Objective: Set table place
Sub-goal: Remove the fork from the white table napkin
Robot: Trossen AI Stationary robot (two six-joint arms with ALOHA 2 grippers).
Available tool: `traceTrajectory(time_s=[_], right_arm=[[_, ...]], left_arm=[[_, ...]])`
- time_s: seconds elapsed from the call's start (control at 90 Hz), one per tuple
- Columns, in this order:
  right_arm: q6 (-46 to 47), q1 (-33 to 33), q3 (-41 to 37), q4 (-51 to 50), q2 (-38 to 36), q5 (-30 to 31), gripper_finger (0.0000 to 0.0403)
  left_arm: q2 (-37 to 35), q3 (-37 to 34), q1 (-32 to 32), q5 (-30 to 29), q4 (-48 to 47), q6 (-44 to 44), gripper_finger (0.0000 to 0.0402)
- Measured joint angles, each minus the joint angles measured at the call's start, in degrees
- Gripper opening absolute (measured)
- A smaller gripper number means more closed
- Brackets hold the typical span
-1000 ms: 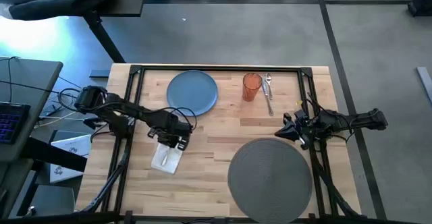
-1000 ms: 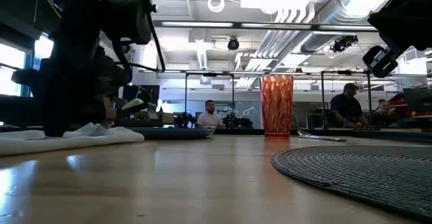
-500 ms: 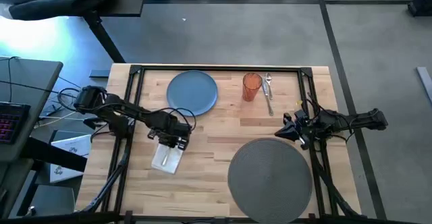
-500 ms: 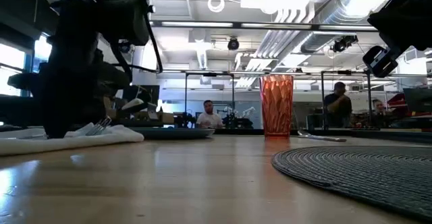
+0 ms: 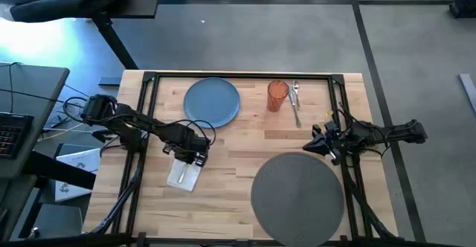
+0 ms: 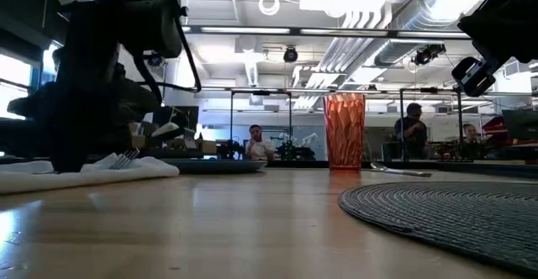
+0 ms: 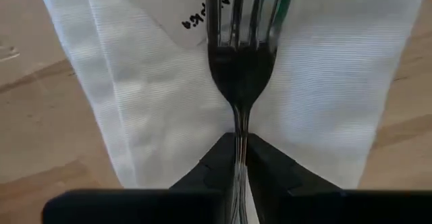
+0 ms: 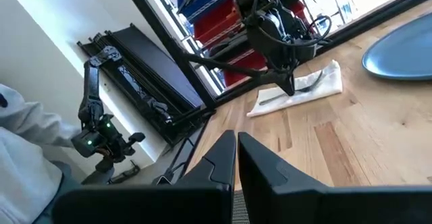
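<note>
The left gripper [image 7: 241, 158] pinches the fork [image 7: 239, 82] handle over the napkin [image 7: 148, 96], likely to lift it; beyond the napkin, right gripper [image 8: 236, 158] waits closed.

The fork [image 7: 240, 82] handle is visible between the fingers; napkin [image 7: 162, 82] print seems illegible.

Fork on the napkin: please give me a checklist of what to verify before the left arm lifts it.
1. Left pincer shut on the fork handle: ok.
2. Fork lies on the napkin, tines pointing away from the pincer: ok.
3. Napkin free of the pincer, so it stays down: cannot tell.
4. Mat bare, ready for setting: ok.
5. Right pincer above the mat's far edge, away from the fork: ok.
6. Plate on the mat: not ok, it sits on the table.
</note>
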Motion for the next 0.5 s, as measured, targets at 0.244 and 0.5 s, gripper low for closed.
traceTrajectory(time_s=[0.244, 0.5], right_arm=[[0.0, 0.0, 0.0, 0.0, 0.0, 0.0, 0.0000], [-6.1, 0.0, 0.0, 0.0, 0.0, 0.0, 0.0000]], left_arm=[[-0.5, 4.8, -0.4, 0.4, -4.2, 1.8, 0.0002], [-3.9, 13.0, -1.4, -0.5, -9.8, 7.5, 0.0001]])
